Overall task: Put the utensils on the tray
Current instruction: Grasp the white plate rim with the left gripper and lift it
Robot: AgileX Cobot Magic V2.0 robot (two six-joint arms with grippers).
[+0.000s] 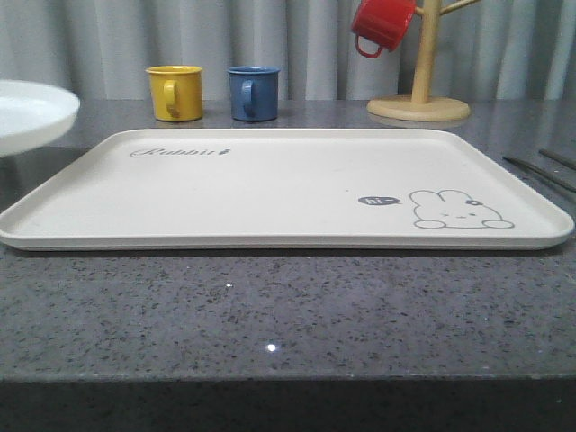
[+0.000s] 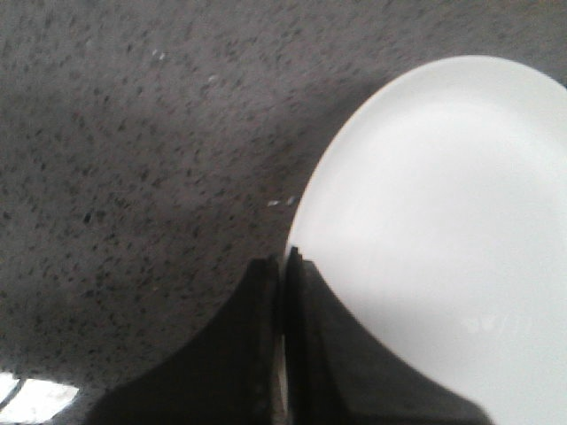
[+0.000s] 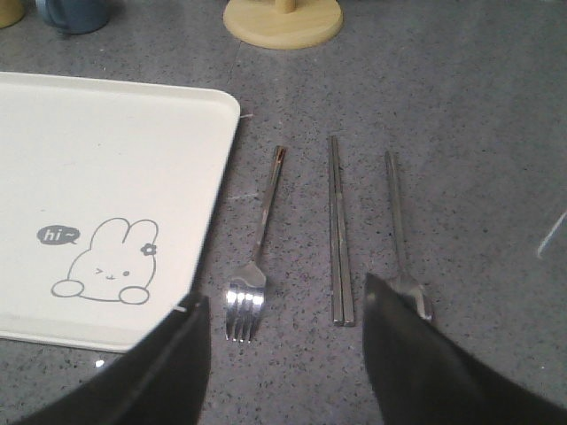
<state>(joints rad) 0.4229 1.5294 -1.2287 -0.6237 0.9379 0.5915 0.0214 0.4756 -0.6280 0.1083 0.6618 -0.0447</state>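
The cream tray (image 1: 270, 193) with its grey rabbit drawing lies in the middle of the counter with nothing on it; its corner (image 3: 115, 159) also shows in the right wrist view. Beside that corner, on the counter, lie a silver fork (image 3: 255, 257), a pair of chopsticks (image 3: 338, 230) and a spoon (image 3: 400, 239), side by side; the spoon's bowl is partly hidden by a finger. My right gripper (image 3: 285, 305) hovers open above the fork's tines and the chopstick ends. My left gripper (image 2: 283, 266) is shut on the rim of a white plate (image 2: 443, 230).
A yellow mug (image 1: 175, 92) and a blue mug (image 1: 253, 93) stand behind the tray. A wooden mug tree (image 1: 419, 99) holds a red mug (image 1: 382, 24) at the back right. The white plate (image 1: 31, 112) is left of the tray. Thin utensil handles (image 1: 540, 171) show at the right edge.
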